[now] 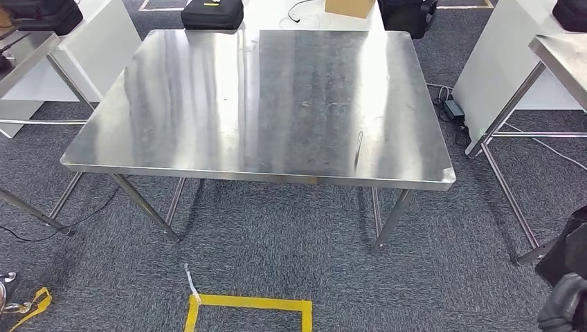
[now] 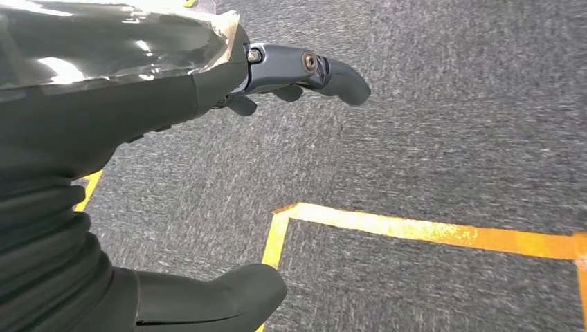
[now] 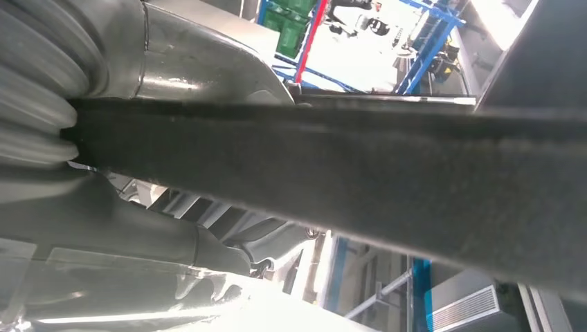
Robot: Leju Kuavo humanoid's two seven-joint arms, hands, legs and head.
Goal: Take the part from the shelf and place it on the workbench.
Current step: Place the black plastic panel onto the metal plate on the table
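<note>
**Facing the desk, part in right hand**

At the right wrist, a long dark flat part (image 3: 387,180) runs across between the right hand's (image 3: 159,207) thumb and fingers; looks gripped, probably carried for placing. Left hand (image 2: 208,138) hangs over grey carpet (image 2: 450,138) and yellow floor tape (image 2: 415,228), fingers apart, holding nothing. Steel desk (image 1: 263,104) stands ahead across the carpet. Black case (image 1: 212,14) and cardboard box (image 1: 349,7) lie beyond the far edge, not in the way. Neighbouring tables flank both sides.
</note>
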